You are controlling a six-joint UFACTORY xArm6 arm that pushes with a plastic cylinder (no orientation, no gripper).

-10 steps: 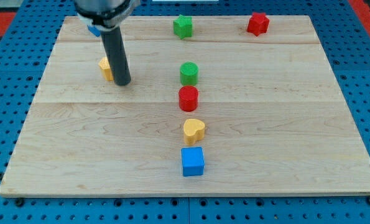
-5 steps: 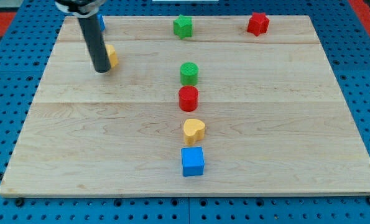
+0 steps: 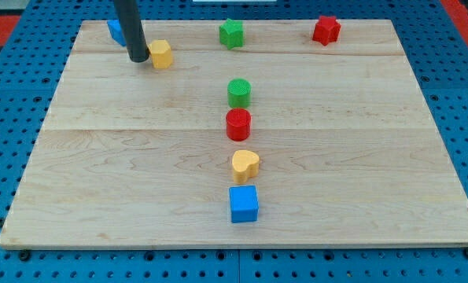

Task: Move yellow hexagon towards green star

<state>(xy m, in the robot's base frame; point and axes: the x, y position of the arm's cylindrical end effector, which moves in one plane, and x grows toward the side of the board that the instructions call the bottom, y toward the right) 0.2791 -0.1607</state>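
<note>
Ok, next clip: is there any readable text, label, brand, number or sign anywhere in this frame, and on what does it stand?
None: no readable text in the camera view.
The wooden board shows only grain.
The yellow hexagon, green star, red star and the other blocks are plain.
My tip, just to the view's left of the yellow hexagon, and the rod carry no marking.

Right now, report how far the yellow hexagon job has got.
Done: the yellow hexagon sits near the view's top, almost level with the green star. In hand: my tip is right at the hexagon's left side, on the side away from the star, placed to push it toward the view's right. Left: bare board still separates hexagon and star, so the push must carry on rightward and slightly up.
</note>
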